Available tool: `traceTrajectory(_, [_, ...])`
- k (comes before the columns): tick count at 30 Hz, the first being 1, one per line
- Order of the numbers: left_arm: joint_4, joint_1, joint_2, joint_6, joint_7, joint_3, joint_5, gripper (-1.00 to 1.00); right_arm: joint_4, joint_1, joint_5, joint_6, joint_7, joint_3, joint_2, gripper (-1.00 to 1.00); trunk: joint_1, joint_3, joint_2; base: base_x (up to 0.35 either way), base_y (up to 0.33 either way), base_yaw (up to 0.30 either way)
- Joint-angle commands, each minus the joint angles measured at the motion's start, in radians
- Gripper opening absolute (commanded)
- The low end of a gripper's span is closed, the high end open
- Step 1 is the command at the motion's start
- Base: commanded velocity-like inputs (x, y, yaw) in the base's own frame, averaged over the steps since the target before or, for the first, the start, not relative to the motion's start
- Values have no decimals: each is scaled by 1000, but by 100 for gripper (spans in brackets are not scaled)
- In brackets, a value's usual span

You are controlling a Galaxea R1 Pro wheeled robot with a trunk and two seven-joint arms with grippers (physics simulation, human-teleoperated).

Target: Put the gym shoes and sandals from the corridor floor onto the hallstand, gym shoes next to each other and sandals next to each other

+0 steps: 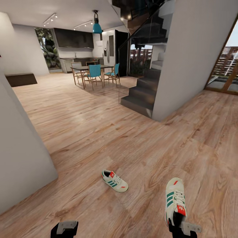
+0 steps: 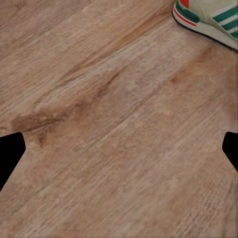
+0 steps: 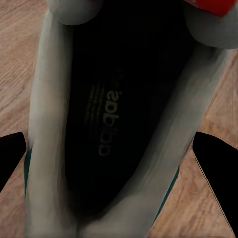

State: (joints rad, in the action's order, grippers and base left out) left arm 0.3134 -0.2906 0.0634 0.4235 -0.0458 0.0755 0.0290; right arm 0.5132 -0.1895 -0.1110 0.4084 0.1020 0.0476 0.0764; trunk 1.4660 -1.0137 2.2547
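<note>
One cream-white, green-striped gym shoe (image 1: 175,201), lower right, sits between the right gripper (image 1: 180,228) fingers; it is already held, off the floor. Left gripper (image 1: 64,229) hangs spread, empty.

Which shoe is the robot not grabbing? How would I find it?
Start at the dark staircase and come toward the robot across the wooden floor. The free shoe lies alone on the planks, ahead of the left gripper. It is cream with green stripes like the other shoe, but that one sits right at the right gripper, while nothing touches this one.
</note>
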Motion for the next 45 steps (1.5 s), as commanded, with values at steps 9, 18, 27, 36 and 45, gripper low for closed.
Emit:
traceTrajectory(9, [0, 0, -1, 3, -5, 7, 3, 100, -2, -1, -10, 4, -1, -3, 0, -100, 0, 7, 0, 0, 0, -265])
traceTrajectory(18, [0, 0, -1, 3, -5, 7, 3, 100, -2, -1, -10, 4, -1, -3, 0, -100, 0, 14, 0, 31, 48, -265])
traceTrajectory(27, [0, -1, -1, 3, -5, 7, 3, 100, -1, -1, -10, 4, -1, -3, 0, -100, 0, 21, 0, 111, 252, -265])
traceTrajectory(36, [0, -1, -1, 3, -5, 7, 3, 100, -1, -1, -10, 4, -1, -3, 0, -100, 0, 28, 0, 129, 233, -265])
traceTrajectory(45, [0, -1, -1, 3, -5, 7, 3, 100, 0, -1, -10, 4, -1, -3, 0, -100, 0, 33, 0, 30, 33, -255])
